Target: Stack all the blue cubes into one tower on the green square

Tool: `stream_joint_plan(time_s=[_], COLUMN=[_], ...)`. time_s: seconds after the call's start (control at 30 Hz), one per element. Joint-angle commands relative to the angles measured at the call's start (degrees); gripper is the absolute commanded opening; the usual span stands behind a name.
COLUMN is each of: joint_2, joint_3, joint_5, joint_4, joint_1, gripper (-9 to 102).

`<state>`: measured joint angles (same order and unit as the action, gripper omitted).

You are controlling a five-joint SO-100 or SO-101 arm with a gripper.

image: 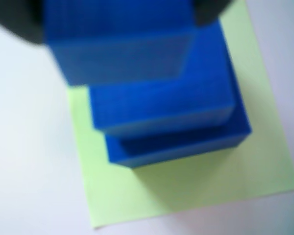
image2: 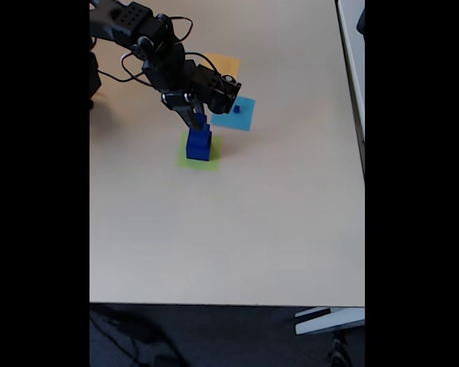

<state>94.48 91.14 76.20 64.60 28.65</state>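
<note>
Dark blue cubes (image: 161, 103), light-green square (image: 186, 186), orange patch (image2: 224, 64), light-blue patch (image2: 243, 115).

Blue cubes (image: 161, 103): matt, fine ribbed texture on the faces, looks like printed plastic, no gloss. Green square (image: 186, 186): thin flat sheet, paper-like, matt. Desk (image2: 237, 229): smooth, pale beige, matt laminate look, soft glare only. Arm (image2: 149, 42): black plastic, slight sheen, thin cables on it. Orange patch (image2: 223, 64) and light-blue patch (image2: 241, 116): same flat paper look.
</note>
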Motion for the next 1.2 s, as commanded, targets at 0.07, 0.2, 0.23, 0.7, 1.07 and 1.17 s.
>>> stream_joint_plan(time_s=[0.07,0.2,0.23,0.7,1.07,1.17], joint_2=[0.0,-0.4,-0.4,-0.7,0.4,1.1], joint_3=[-3.7,-3.7,-3.7,-2.4,0.5,2.5], joint_5=[0.7,1.1,1.1,1.8,3.3,3.5], joint_4=[-1.1,-1.4,-1.5,-2.8,-3.9,-5.1], joint_1=[0.0,0.0,-0.1,-0.7,-1.8,-1.9], gripper=[5,6,6,6,6,6])
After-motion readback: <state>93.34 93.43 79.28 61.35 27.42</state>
